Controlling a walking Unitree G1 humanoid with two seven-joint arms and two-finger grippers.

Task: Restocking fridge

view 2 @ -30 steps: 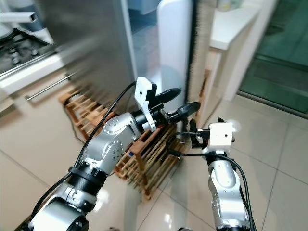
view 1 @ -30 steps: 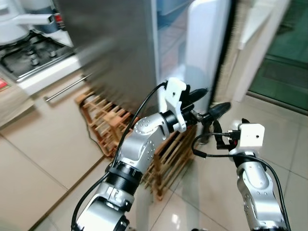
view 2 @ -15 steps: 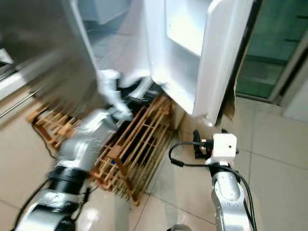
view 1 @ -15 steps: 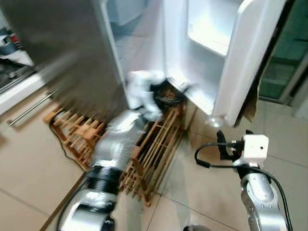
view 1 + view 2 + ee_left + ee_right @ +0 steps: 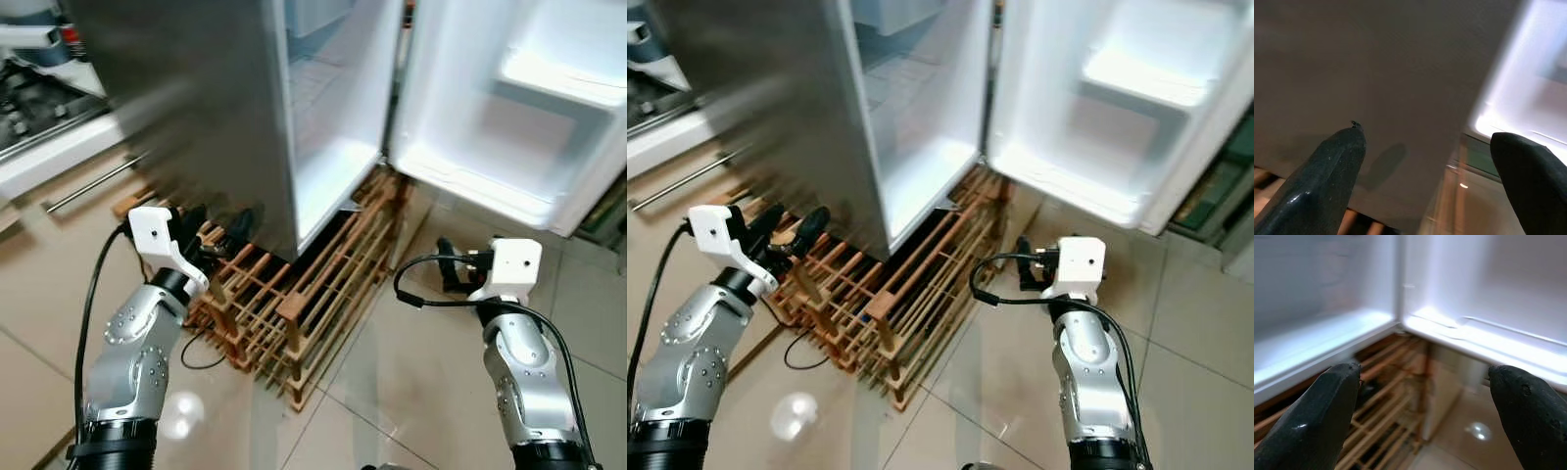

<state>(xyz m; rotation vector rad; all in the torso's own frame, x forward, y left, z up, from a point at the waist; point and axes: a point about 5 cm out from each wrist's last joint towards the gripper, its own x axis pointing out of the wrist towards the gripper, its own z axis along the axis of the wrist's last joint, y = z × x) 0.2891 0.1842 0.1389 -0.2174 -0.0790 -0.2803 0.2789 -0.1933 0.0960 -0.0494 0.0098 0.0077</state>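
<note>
The left hand (image 5: pixel 217 233) has pulled back from the fridge door (image 5: pixel 509 147), now wide open.

Head stereo pair downward onto fridge (image 5: pixel 245 117)

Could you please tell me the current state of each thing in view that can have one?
Fridge door: swung open, its shelves bare.
Fridge compartment: open, nothing visible inside.
Wooden rack: on the floor beneath the fridge.
Left claw: open, holding nothing.
Right claw: open, holding nothing.

fridge (image 5: pixel 225 108) side blurred | door (image 5: pixel 549 108) cut off | stove (image 5: pixel 39 103) prob. partly cropped
</note>
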